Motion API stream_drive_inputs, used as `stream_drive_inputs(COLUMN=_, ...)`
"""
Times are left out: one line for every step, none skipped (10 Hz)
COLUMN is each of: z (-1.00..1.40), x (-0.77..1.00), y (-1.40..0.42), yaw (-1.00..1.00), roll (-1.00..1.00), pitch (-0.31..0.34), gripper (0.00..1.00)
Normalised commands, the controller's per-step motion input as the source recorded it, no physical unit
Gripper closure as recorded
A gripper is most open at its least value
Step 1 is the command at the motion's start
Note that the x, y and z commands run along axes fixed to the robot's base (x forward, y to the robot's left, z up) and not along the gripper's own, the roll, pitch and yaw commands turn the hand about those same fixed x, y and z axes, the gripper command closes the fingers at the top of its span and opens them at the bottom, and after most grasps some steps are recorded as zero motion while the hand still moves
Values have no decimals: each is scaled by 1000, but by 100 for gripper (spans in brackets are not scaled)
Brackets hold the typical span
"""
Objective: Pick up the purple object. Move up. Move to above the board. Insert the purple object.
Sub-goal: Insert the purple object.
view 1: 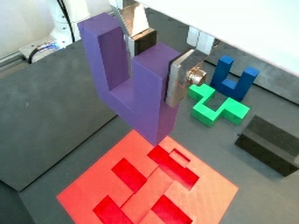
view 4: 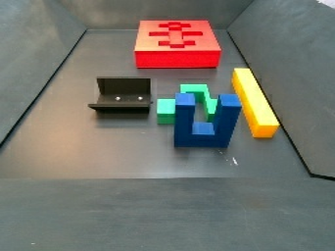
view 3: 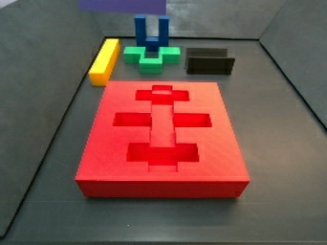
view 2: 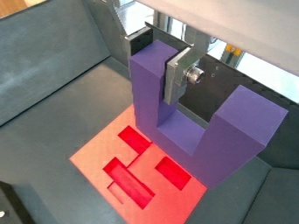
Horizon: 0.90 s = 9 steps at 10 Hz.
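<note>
Purple matte U-shaped block (view 1: 135, 83) hangs above the flat red recessed board (view 1: 140, 188), and we see the gripper (view 2: 176, 74) closed on one prong, a silver finger (view 1: 179, 77) flat against it, well off the floor.

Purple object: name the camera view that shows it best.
A wrist view: the purple object fills the frame, one prong clamped in the gripper above the board. A side view catches only its edge; the remaining side view misses it.
</note>
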Motion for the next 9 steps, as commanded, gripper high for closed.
stream_drive_inputs(z=-260, x=60, y=-271, yaw=0, roll=107, pitch=0, gripper=100)
stream_drive_inputs(z=-243, x=117, y=-266, yaw=0, roll=133, pitch=0, gripper=100)
stream_drive_inputs(z=-197, x=203, y=-231, yaw=0, roll=193, pitch=0, gripper=100)
stream_drive_inputs(z=-191, x=343, y=-174, yaw=46, roll=261, pitch=19, gripper=100)
stream_drive_inputs(z=-246, x=340, y=-200, yaw=71, roll=273, pitch=0, gripper=100)
stream_drive_inputs(z=-291, x=343, y=-246, yaw=66, roll=249, pitch=0, gripper=100)
stream_drive_inputs(z=-469, x=371, y=-380, yaw=100, roll=147, pitch=0, gripper=100)
stream_drive_inputs(z=-577, x=311, y=-409, yaw=106, roll=7, pitch=-19, gripper=100)
stream_drive_inputs(z=-434, x=257, y=-391, yaw=54, roll=-76, pitch=-13, gripper=100)
